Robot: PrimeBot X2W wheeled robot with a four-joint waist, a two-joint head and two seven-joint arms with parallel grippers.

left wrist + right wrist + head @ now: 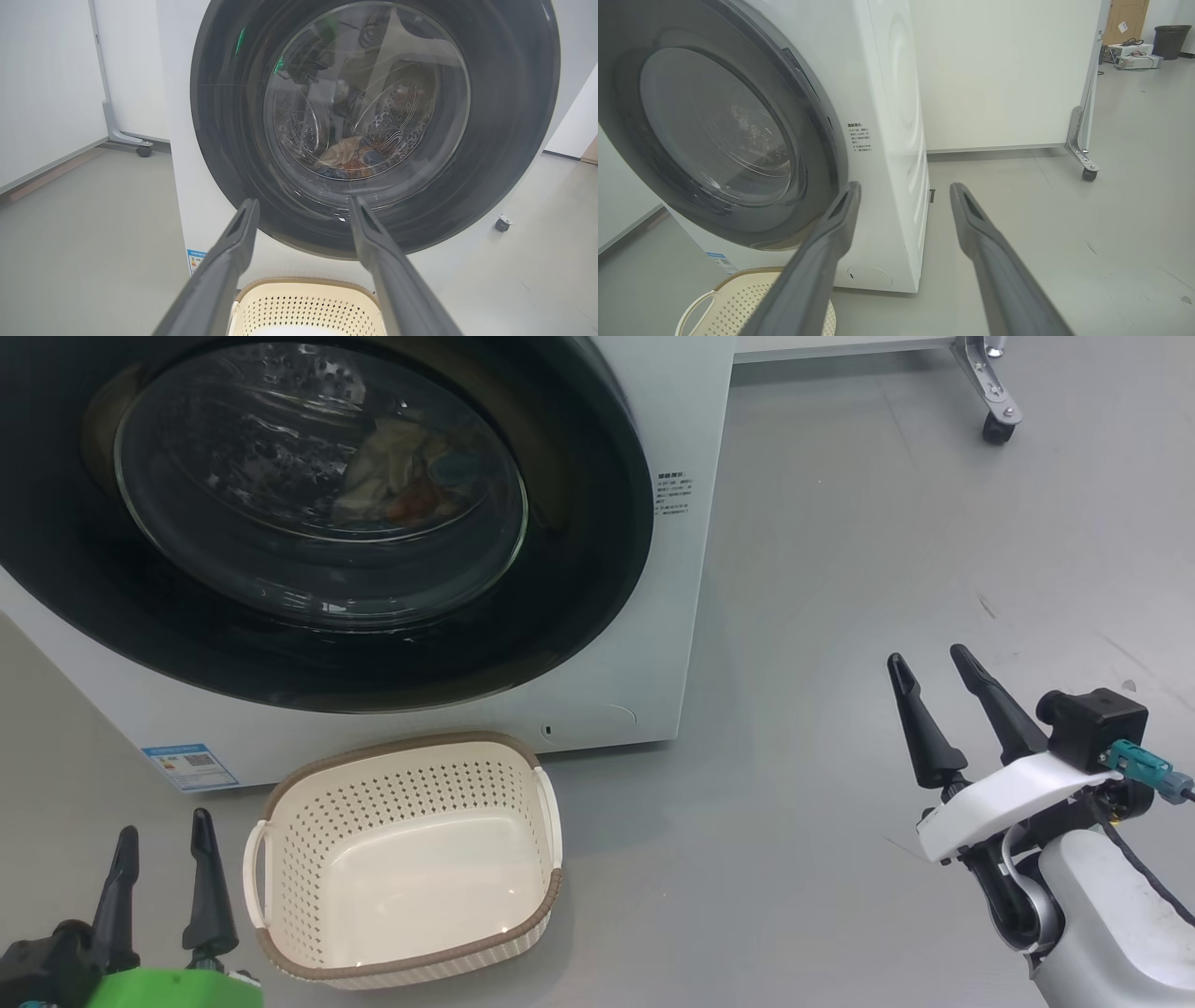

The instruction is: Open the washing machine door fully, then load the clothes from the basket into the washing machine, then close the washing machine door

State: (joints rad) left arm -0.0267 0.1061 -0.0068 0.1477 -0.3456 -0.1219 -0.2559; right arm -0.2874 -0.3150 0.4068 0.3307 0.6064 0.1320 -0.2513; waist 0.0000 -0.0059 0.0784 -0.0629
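Note:
The white washing machine (pixel 695 523) fills the upper left of the head view. Its washing machine door (pixel 579 569) lies round and black-rimmed against the front. Through the glass I see the clothes (pixel 392 476) inside the drum, also in the left wrist view as crumpled clothes (pixel 350 158) low in the drum. The cream basket (pixel 401 744) stands on the floor before the machine with nothing in it. My left gripper (pixel 163 826) is open just left of the basket, pointing at the door (pixel 233 140). My right gripper (pixel 928 655) hangs open well to the right, over bare floor.
A white partition on a metal foot with a caster (pixel 994 425) stands behind and right of the machine. A blue label (pixel 189 765) marks the machine's lower left corner. Grey floor (pixel 840 616) stretches open to the right. A black bin (pixel 1170 39) stands far off.

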